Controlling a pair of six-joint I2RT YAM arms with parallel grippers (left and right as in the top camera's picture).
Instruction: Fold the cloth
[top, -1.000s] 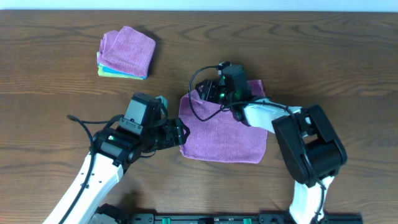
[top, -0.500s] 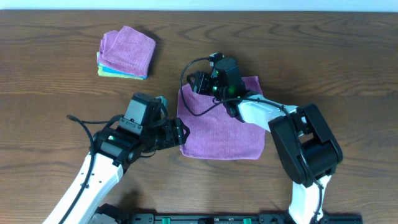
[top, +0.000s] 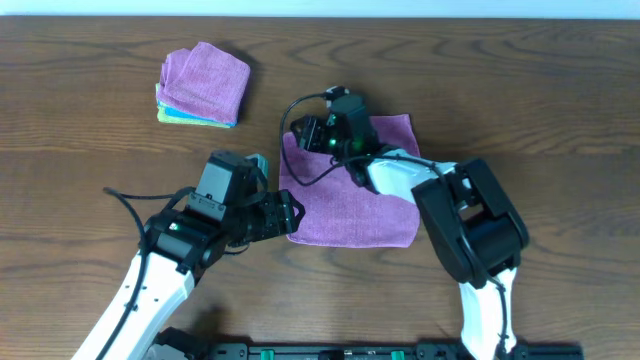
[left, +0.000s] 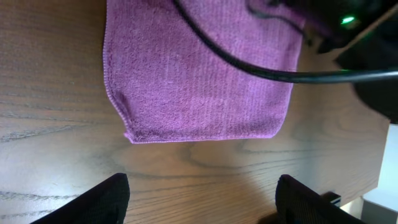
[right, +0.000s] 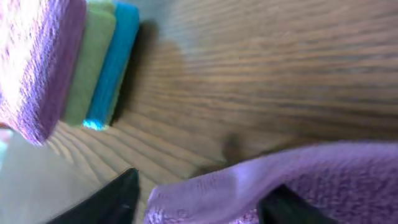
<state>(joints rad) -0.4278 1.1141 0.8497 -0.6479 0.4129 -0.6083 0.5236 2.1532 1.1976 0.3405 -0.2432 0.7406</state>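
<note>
Left fingers: spread wide, empty, just short of cloth near-left corner.
Cloth: spread on counter, centre.
Right fingers: parted at far-left edge, hem between them, no clamp evident.
Risk: hem slips free on lift, so fold fails. Right arm's cable looped above cloth may drag it.
Stack: far left, well apart.

Left arm, right arm: jaws parted.
</note>
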